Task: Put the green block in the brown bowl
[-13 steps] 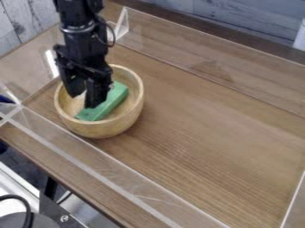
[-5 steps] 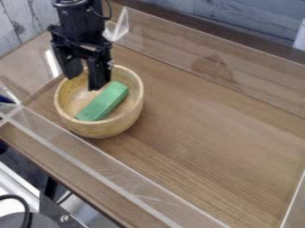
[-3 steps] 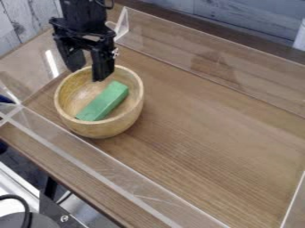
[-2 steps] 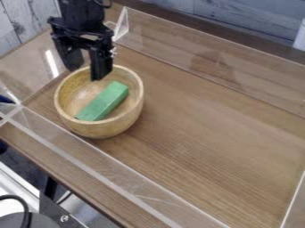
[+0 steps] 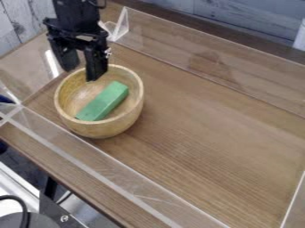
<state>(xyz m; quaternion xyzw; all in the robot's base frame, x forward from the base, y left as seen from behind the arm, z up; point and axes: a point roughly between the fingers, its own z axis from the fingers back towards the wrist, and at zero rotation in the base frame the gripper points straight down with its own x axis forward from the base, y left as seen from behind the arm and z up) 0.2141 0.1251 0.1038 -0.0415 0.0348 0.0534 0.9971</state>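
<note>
One green block [image 5: 103, 100] lies inside the brown bowl [image 5: 128, 119], resting on the pale grained inside and slanting from the bowl's lower left toward its upper right. The block sits flat on the bowl's floor, its near end close to the front wall, its far end toward the middle right of the hollow. The bowl stands on the wooden desk [image 5: 215, 125] near the desk's left edge, toward the far left corner, and well apart from the right edge.

The black gripper [image 5: 77, 60] hangs above the bowl's far left rim, pointing straight down. Its fingers [image 5: 96, 61] are spread wide apart and hold nothing; the gap between them is empty and the block lies clear of them, below and to the right. The finger tips stand at about the level of the bowl's rim or a little above it, and I cannot tell whether the nearer one touches the wood.

Clear plastic walls [image 5: 71, 156] run along the desk's front and left edges and along the far side, fencing in the wooden surface. Beyond the far left corner a pale plank wall [image 5: 18, 22] shows behind the arm.
</note>
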